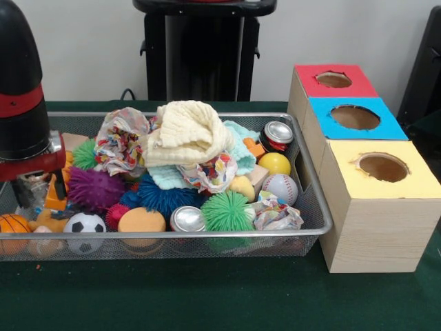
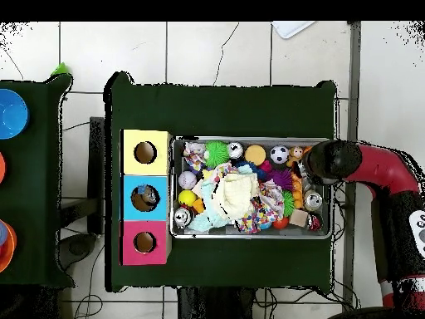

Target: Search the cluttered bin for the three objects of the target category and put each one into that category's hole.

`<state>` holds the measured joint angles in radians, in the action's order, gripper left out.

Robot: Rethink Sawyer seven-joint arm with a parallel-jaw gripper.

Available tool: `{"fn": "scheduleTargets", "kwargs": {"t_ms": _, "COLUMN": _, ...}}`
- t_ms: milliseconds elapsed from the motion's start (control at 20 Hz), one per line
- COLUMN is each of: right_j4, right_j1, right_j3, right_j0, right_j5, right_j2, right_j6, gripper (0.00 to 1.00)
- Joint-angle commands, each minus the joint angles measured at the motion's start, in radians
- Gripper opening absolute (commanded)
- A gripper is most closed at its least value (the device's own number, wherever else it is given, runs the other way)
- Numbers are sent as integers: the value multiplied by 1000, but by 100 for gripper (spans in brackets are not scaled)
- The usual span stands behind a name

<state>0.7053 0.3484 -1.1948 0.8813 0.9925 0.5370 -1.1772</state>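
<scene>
Here, cluttered bin [image 1: 313,207], unlabelled cans [image 1: 187,219], no legible writing, arm [image 1: 24,103] above.

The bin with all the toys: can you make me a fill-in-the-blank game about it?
1. The box beside the bin has ___ holes on top.
2. The hole nearest the camera in the front view sits in the ___ top.
3. The spiky ball next to the silver can is ___.

Missing words: three; yellow; green
</scene>
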Motion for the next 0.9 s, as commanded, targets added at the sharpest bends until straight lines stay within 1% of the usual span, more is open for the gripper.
{"fn": "scheduleTargets", "kwargs": {"t_ms": 50, "right_j4": 65, "right_j1": -4, "right_j3": -21, "right_j0": -19, "right_j5": 104, "right_j2": -50, "right_j6": 231, "gripper": 100}}
{"fn": "scheduleTargets", "kwargs": {"t_ms": 300, "right_j4": 62, "right_j1": -6, "right_j3": -17, "right_j0": -22, "right_j5": 103, "right_j2": -50, "right_j6": 245, "gripper": 100}}
{"fn": "scheduleTargets", "kwargs": {"t_ms": 650, "right_j4": 83, "right_j1": -2, "right_j3": -2, "right_j0": -22, "right_j5": 109, "right_j2": -50, "right_j6": 297, "gripper": 100}}
{"fn": "scheduleTargets", "kwargs": {"t_ms": 900, "right_j4": 83, "right_j1": -12, "right_j3": 7, "right_j0": -21, "right_j5": 111, "right_j2": -50, "right_j6": 296, "gripper": 100}}
